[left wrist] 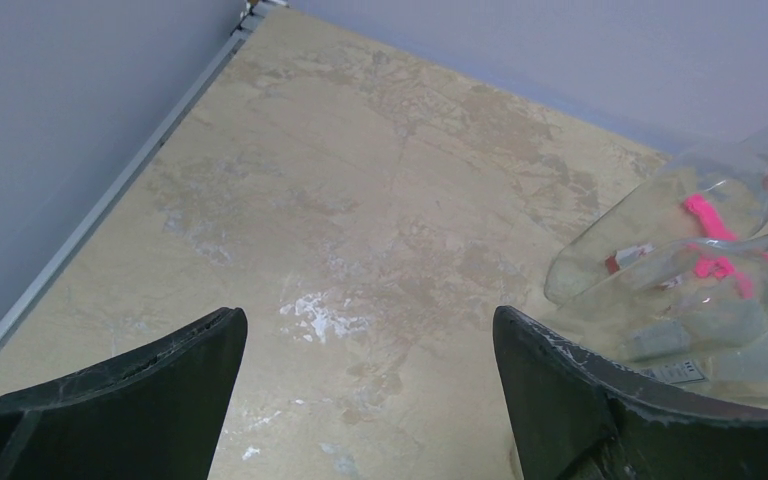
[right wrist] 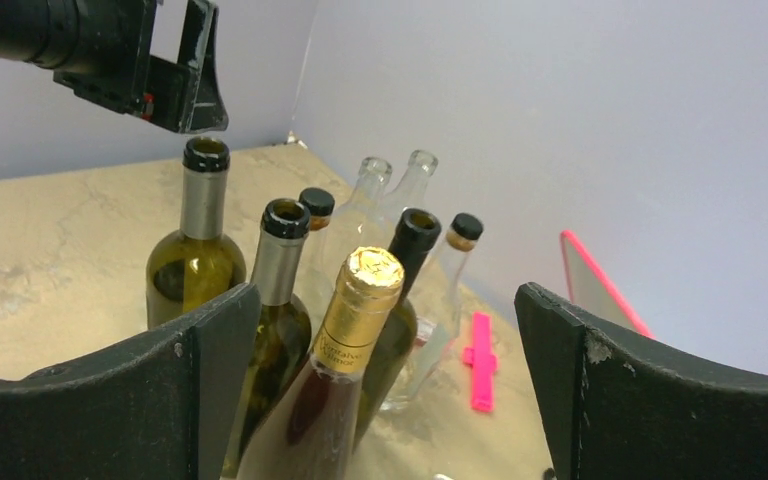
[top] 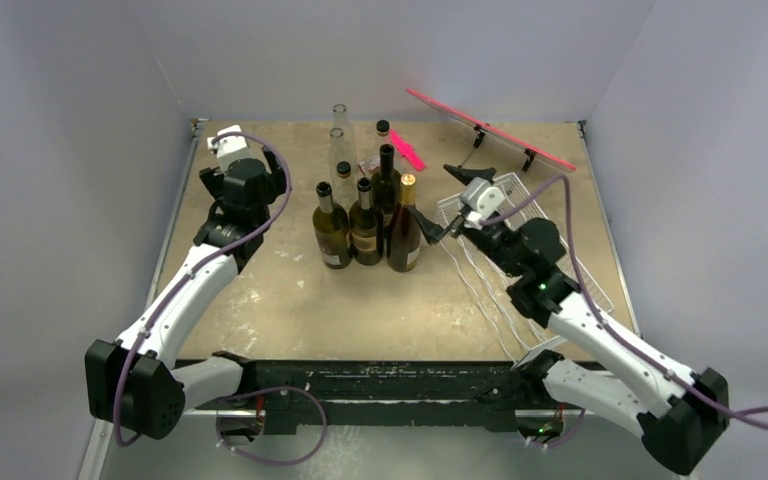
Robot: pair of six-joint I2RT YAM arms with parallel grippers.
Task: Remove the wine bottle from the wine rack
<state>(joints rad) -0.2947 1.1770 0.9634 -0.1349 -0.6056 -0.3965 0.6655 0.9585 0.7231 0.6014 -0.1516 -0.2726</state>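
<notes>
the tan table carries everything; the white wire wine rack lies on its right half; a pink board on a stand leans at 12 o'clock of the rack, near the back wall; the wine bottle with the gold foil cap is off the rack, standing upright on the table just at 9 o'clock of it, at the 3 o'clock end of a cluster of dark bottles; the right gripper grips nothing, its fingers spread wide with the gold neck just beyond their tips, touching neither one; the left gripper hangs over bare table at 9 o'clock of the cluster, well apart, its fingers also spread around nothing; clear bottles stand at 12 o'clock of the cluster; a small pink stick lies just beside them.
</notes>
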